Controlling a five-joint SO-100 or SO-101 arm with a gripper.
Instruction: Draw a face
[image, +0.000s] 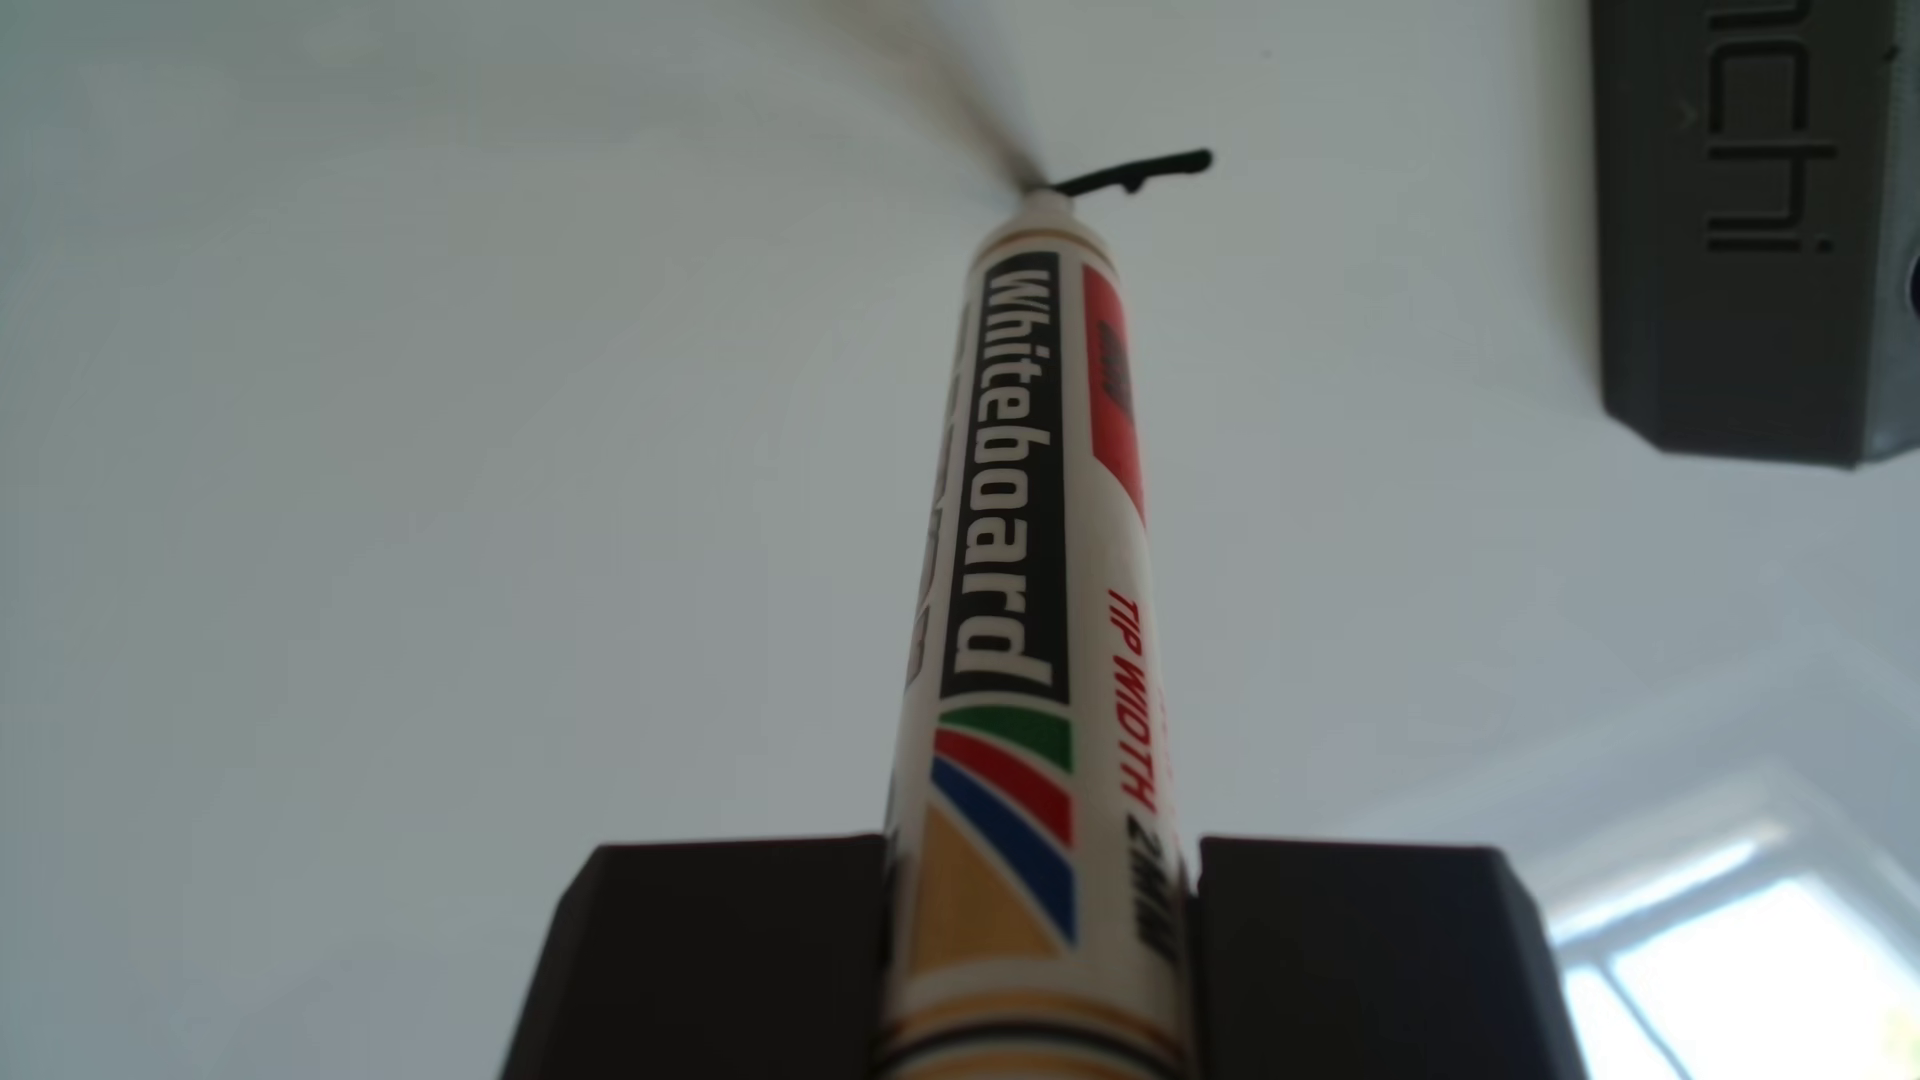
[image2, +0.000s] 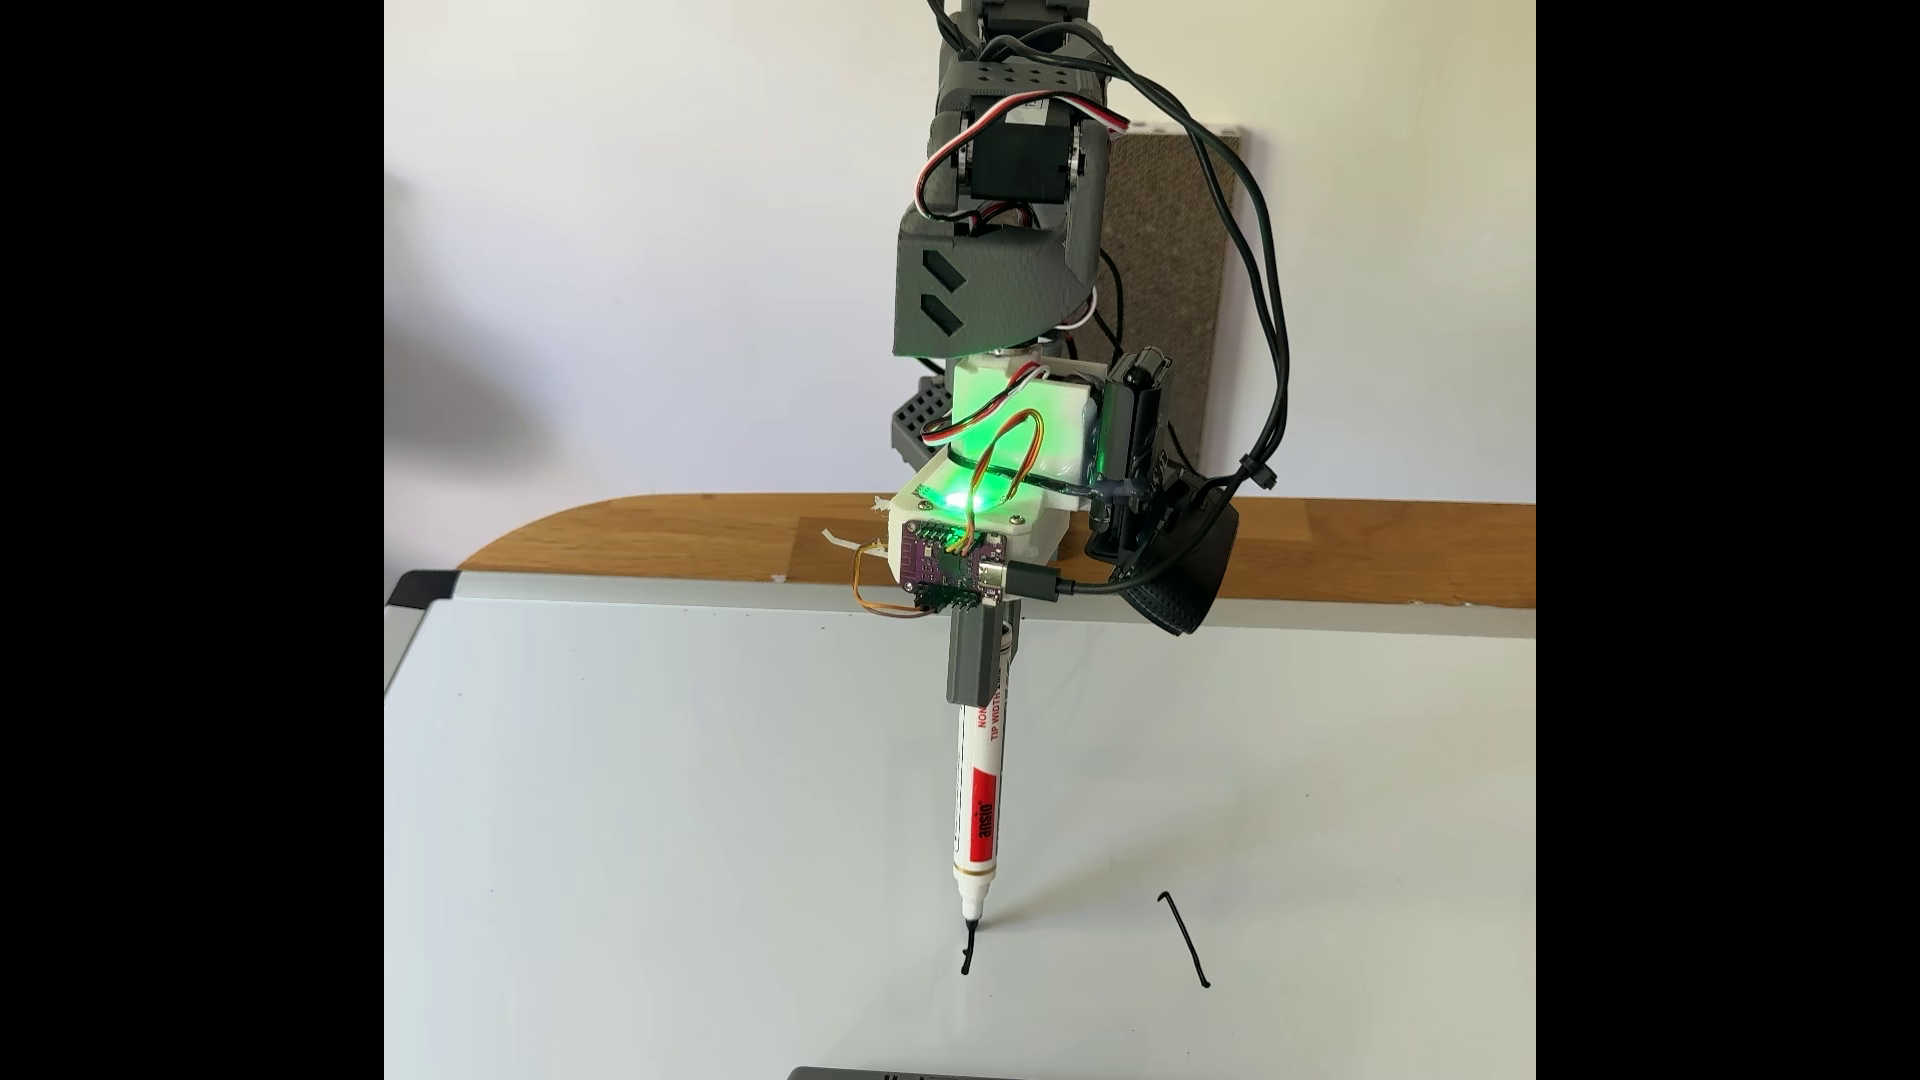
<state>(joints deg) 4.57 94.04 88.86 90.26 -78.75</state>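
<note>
The face (image2: 1184, 938) so far is two short black strokes on the whiteboard (image2: 644, 831), towards its near edge in the fixed view. The right stroke slants, long axis running from a small hooked top down and rightward. The left stroke (image2: 967, 957) is shorter, nearly straight towards the near edge, and the marker (image2: 978, 820) tip touches its far end. The marker stands almost upright, tip down. The gripper (image: 1042, 862) has its dark jaws clamped on the marker barrel. A grey block (image: 1756, 239) sits near the board's edge.
</note>
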